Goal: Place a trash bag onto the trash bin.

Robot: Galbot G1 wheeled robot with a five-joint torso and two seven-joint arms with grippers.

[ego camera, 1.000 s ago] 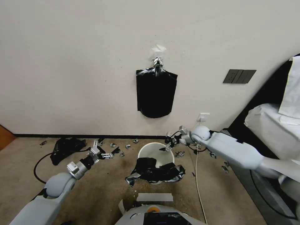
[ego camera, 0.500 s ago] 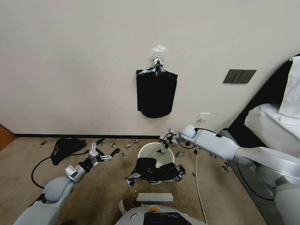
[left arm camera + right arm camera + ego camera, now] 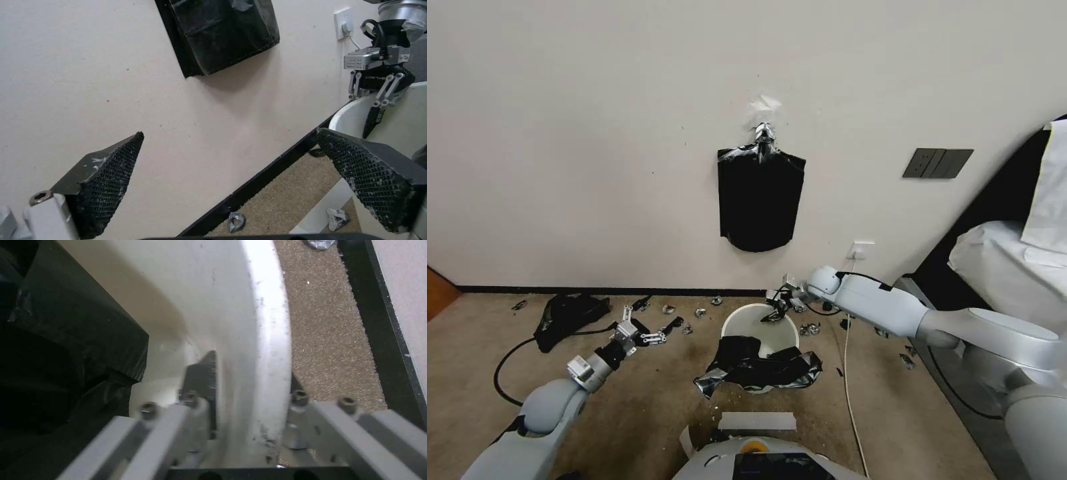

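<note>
Trash bin (image 3: 760, 325) rim sits between right gripper (image 3: 775, 312) fingers (image 3: 202, 380).

Plain off-white wall (image 3: 594, 133) with a black baseboard (image 3: 614, 291), worn tan carpet (image 3: 647, 393), a dark switch plate (image 3: 938, 163), and a white outlet (image 3: 862, 249).

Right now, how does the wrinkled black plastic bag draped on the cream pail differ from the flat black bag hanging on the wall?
The glossy, wrinkled black trash bag lies crumpled over the near rim of the cream plastic trash bin; the smooth flat black sheaf hangs straight on the wall. The trash bag sits low by the carpet; the sheaf is gathered at a silver clip higher up. Both are black plastic.
</note>
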